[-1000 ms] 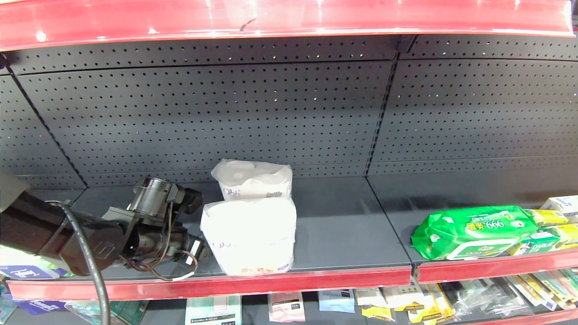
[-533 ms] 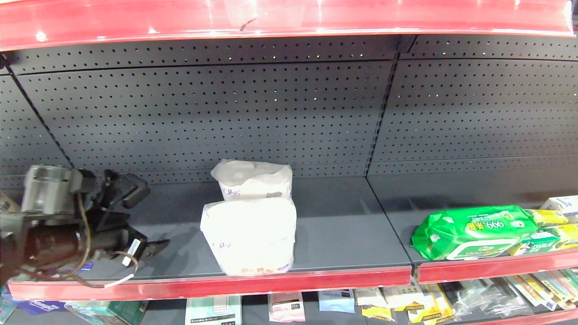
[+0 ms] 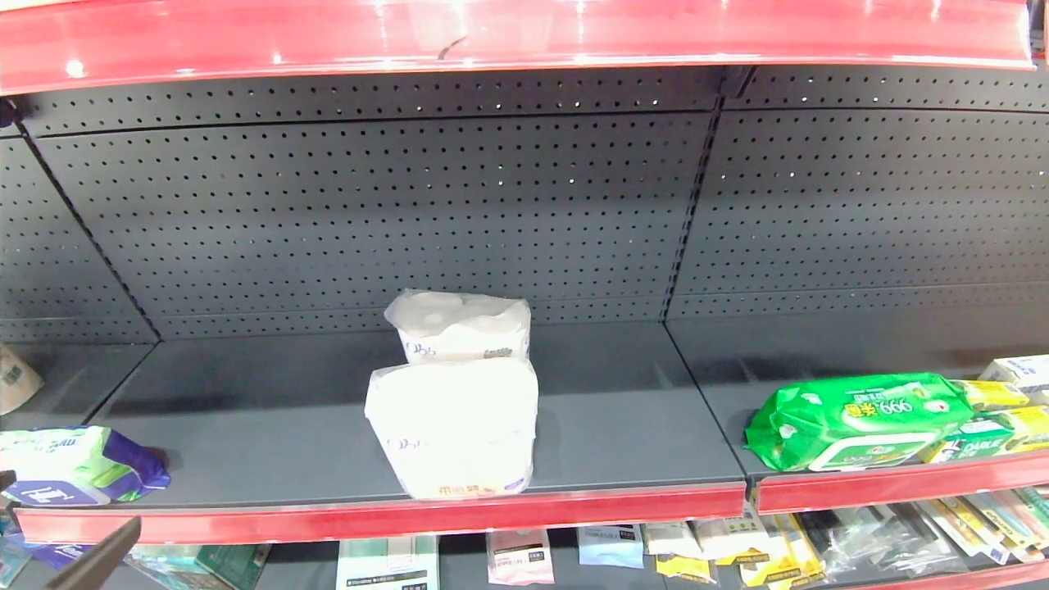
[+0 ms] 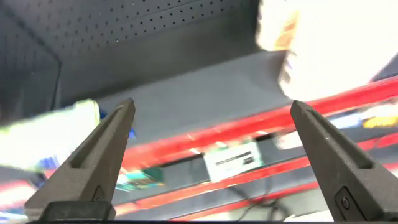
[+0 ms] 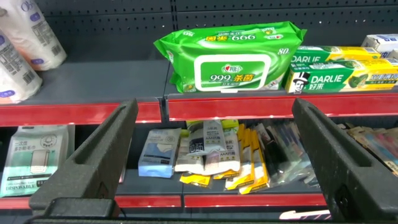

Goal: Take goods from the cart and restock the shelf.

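Two white paper-roll packs stand in the middle of the dark shelf (image 3: 623, 426), one (image 3: 451, 426) at the front edge and one (image 3: 459, 326) right behind it. My left gripper (image 4: 212, 104) is open and empty in front of the shelf's red edge, to the left of the front pack (image 4: 336, 43). One grey finger (image 3: 98, 561) of it pokes in at the head view's bottom-left corner. My right gripper (image 5: 214, 102) is open and empty too, held lower and facing the shelf front below a green wipes pack (image 5: 227, 56).
A green wipes pack (image 3: 860, 418) and toothpaste boxes (image 3: 983, 430) lie on the right shelf section. A purple-green pack (image 3: 78, 467) lies at the left end. Small hanging packets (image 5: 205, 149) fill the lower tier. Bare shelf lies on both sides of the white packs.
My left arm has drawn back from beside the front white pack, going left and up, out of the head view. Both packs have stayed put.
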Robot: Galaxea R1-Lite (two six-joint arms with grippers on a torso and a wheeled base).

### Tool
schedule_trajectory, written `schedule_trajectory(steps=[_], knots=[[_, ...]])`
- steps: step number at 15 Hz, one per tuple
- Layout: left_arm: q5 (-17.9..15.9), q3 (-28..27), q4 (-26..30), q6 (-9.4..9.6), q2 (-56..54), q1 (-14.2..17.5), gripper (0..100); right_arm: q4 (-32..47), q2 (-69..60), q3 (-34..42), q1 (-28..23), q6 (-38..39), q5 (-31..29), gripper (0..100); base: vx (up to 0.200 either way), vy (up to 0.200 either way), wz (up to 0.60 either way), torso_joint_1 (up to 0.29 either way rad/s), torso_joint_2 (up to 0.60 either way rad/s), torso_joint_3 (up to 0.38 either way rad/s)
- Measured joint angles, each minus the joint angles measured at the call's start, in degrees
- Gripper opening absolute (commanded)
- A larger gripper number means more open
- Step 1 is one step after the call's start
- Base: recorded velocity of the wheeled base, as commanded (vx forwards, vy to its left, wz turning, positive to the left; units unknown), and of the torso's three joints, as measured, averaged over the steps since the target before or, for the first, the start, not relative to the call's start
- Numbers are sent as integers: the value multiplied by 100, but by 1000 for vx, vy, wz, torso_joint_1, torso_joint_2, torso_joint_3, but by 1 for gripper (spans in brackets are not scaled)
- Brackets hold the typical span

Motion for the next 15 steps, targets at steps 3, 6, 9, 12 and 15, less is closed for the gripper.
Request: schedule_trajectory(steps=[3, 6, 9, 12, 15], knots=[[-20, 586, 670, -305, -1783, 46, 100, 0, 0, 0, 0, -2, 2, 100, 0, 0, 0, 0, 0, 0], [312, 1574, -291, -736, -2656, 66, 100, 0, 0, 0, 0, 2, 0, 100, 0, 0, 0, 0, 0, 0], [1463, 1819, -324, -1007, -2910, 77, 100, 0, 0, 0, 0, -24, 40, 100, 0, 0, 0, 0, 0, 0], [1524, 1849, -318, -1271, -2985, 77, 100, 0, 0, 0, 0, -32, 43, 100, 0, 0, 0, 0, 0, 0], [929, 1854, -321, -1013, -3012, 77, 100, 0, 0, 0, 0, -32, 46, 100, 0, 0, 0, 0, 0, 0]])
